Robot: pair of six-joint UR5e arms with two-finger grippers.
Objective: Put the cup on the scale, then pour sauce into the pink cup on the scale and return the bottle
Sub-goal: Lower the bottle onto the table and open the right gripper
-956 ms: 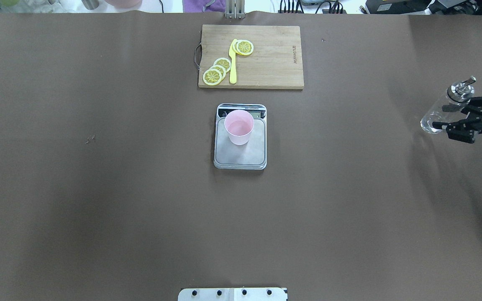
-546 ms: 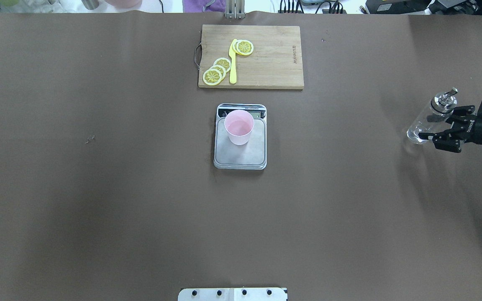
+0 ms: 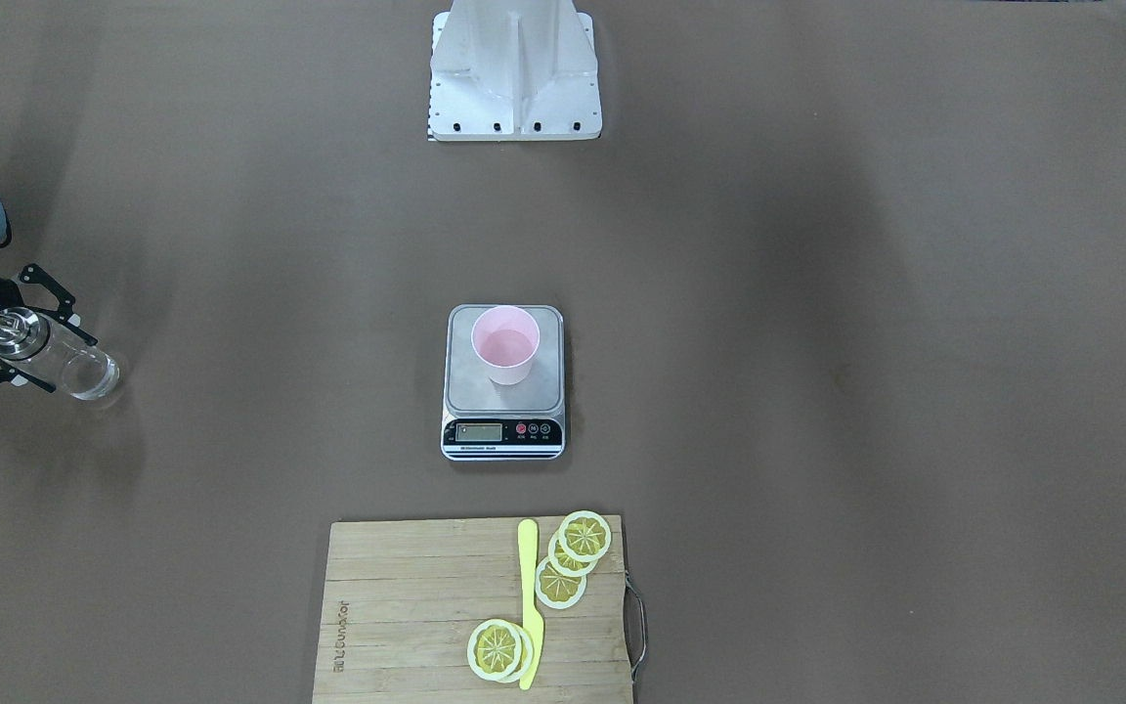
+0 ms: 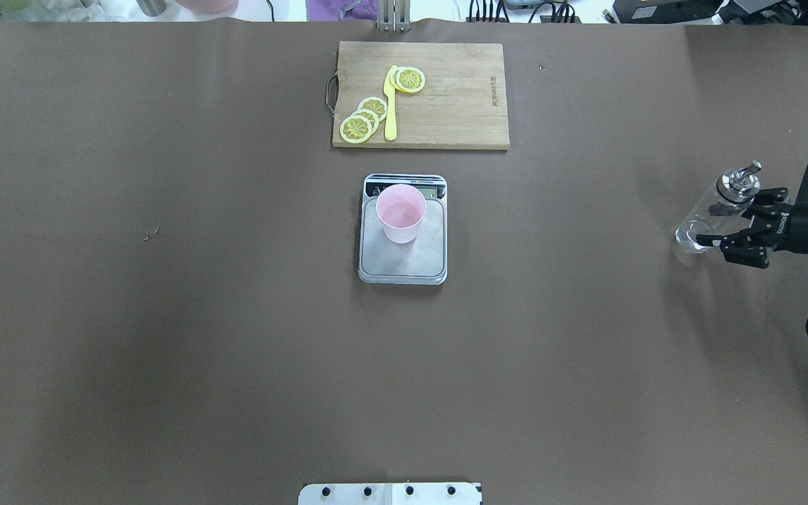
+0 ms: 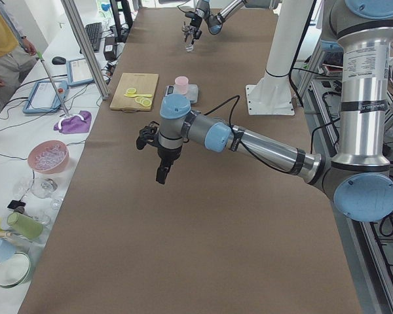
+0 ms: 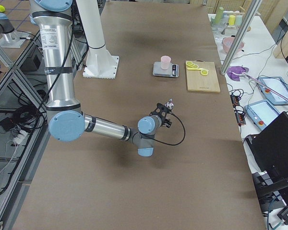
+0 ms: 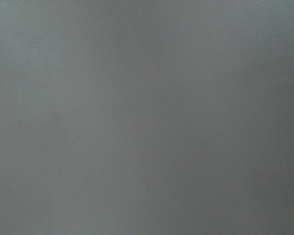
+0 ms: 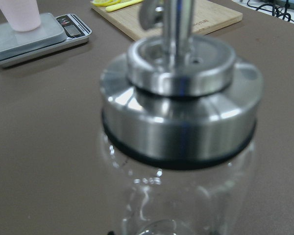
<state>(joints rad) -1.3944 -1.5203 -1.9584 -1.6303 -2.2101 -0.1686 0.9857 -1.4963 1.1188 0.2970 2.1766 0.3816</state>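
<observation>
The pale pink cup (image 4: 400, 214) stands on the silver scale (image 4: 404, 265) at the table's middle; both also show in the front view, cup (image 3: 505, 344) on scale (image 3: 502, 430). My right gripper (image 4: 711, 224) is shut on the clear glass bottle (image 4: 700, 219) at the table's far right, tilted, its base at or just above the table. The bottle's metal cap fills the right wrist view (image 8: 179, 103). My left gripper (image 5: 154, 157) hangs over bare table far from the scale; it is open.
A wooden cutting board (image 4: 446, 105) with lemon slices (image 4: 356, 128) and a yellow knife (image 4: 391, 105) lies beyond the scale. The robot's base (image 3: 514, 68) is on the near side. The left wrist view shows only bare table.
My right gripper has moved inward and down with the bottle, and the bottle's base has come down to the table surface.
</observation>
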